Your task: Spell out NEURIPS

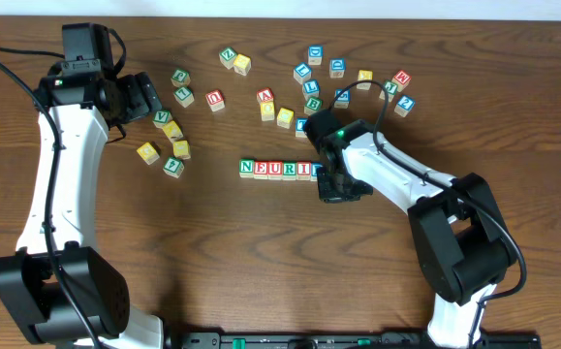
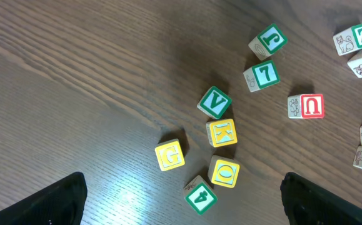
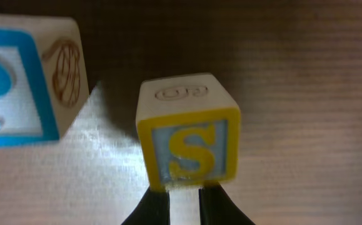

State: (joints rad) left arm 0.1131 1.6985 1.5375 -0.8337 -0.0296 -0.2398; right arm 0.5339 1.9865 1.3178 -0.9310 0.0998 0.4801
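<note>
A row of cubes reading N (image 1: 247, 168), E (image 1: 261, 169), U (image 1: 274, 170), R (image 1: 289, 170), I (image 1: 303, 171) lies at the table's middle. My right gripper (image 1: 336, 184) covers the row's right end. In the right wrist view the yellow S cube (image 3: 190, 140) stands just right of a blue-lettered cube (image 3: 18, 87), with a small gap between them. The right fingers (image 3: 184, 200) are almost together and touch the S cube's near edge, not around it. My left gripper (image 1: 149, 97) is open and empty (image 2: 184, 197) over loose cubes.
Loose cubes V (image 2: 214, 102), K (image 2: 222, 132), G (image 2: 169, 154), O (image 2: 224, 172) and 4 (image 2: 201, 197) lie under the left gripper, with a red U-like cube (image 2: 307, 106) further off. Several more cubes (image 1: 311, 73) are scattered along the far side.
</note>
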